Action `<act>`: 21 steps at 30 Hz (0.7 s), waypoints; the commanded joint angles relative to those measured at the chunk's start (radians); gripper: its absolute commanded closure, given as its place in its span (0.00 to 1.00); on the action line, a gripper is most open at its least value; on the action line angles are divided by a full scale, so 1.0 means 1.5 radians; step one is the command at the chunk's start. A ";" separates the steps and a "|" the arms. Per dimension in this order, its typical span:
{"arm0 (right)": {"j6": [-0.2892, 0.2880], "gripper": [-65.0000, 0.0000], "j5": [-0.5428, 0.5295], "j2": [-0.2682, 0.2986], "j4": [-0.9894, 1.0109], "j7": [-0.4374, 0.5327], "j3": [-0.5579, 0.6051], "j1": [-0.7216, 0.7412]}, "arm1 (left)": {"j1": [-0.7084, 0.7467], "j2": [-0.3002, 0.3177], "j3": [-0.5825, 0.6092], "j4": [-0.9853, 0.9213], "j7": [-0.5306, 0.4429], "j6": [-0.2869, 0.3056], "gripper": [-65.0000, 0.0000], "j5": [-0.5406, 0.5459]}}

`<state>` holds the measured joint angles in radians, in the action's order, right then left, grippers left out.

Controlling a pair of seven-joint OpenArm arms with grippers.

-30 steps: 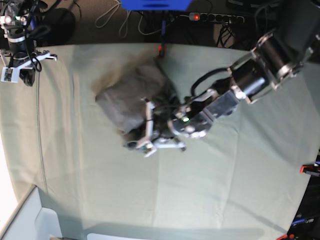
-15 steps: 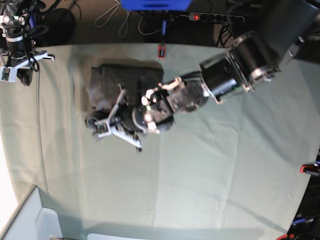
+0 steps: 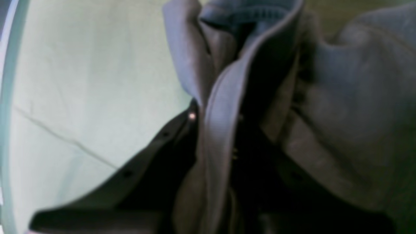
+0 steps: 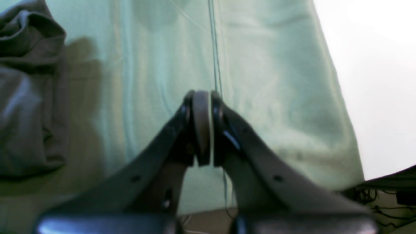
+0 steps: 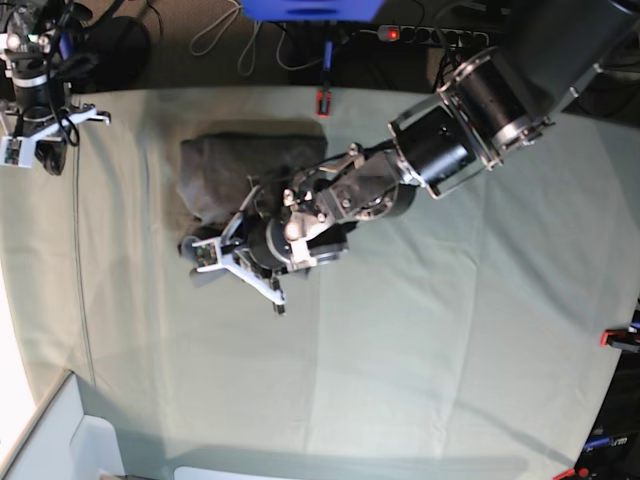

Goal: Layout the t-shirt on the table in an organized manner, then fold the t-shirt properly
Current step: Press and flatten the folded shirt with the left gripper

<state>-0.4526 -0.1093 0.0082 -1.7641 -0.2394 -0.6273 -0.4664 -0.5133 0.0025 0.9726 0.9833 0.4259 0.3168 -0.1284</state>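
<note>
The dark grey t-shirt [image 5: 250, 165] lies bunched on the back left part of the table [image 5: 430, 340]. My left gripper [image 5: 205, 252] sits at the shirt's front left edge. In the left wrist view a thick fold of the t-shirt [image 3: 341, 97] runs down between the fingers, and the left gripper [image 3: 214, 113] is shut on it. Its right finger shows dark beside the fold. My right gripper [image 4: 201, 126] is shut on nothing and hovers over the table's cloth [image 4: 266, 81], with the t-shirt [image 4: 26, 97] off to its left. In the base view the right gripper [image 5: 35, 130] stays at the back left corner.
A red clamp [image 5: 322, 101] stands on the back edge just behind the shirt, another red clamp [image 5: 615, 338] on the right edge. A pale box [image 5: 60, 440] is at the front left corner. Cables and a power strip [image 5: 430, 35] lie beyond the back edge.
The left arm swept leftward with the shirt in its grip, dragging the bundle only a little at the table's back left. The right arm has not moved.
</note>
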 commanded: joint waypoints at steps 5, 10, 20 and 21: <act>-0.009 1.00 -0.004 0.008 -0.009 0.017 -0.003 -0.003 | -0.019 -0.022 -0.005 0.012 -0.007 -0.007 0.73 -0.025; -0.009 1.00 -0.004 0.009 -0.009 0.017 -0.003 0.001 | -0.021 -0.022 -0.007 0.030 -0.007 -0.009 0.43 -0.066; -0.009 1.00 -0.004 0.008 -0.010 0.016 -0.003 0.012 | -0.020 -0.009 -0.036 0.124 -0.006 -0.007 0.43 -0.113; -0.009 1.00 -0.004 0.008 -0.010 0.016 -0.003 0.012 | -0.018 -0.008 -0.053 0.141 -0.006 -0.005 0.43 -0.113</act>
<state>-0.4530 -0.1093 0.0093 -1.7622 -0.2420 -0.6273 -0.4461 -0.5068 -0.0002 0.9031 1.1755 0.4339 0.3218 -0.2916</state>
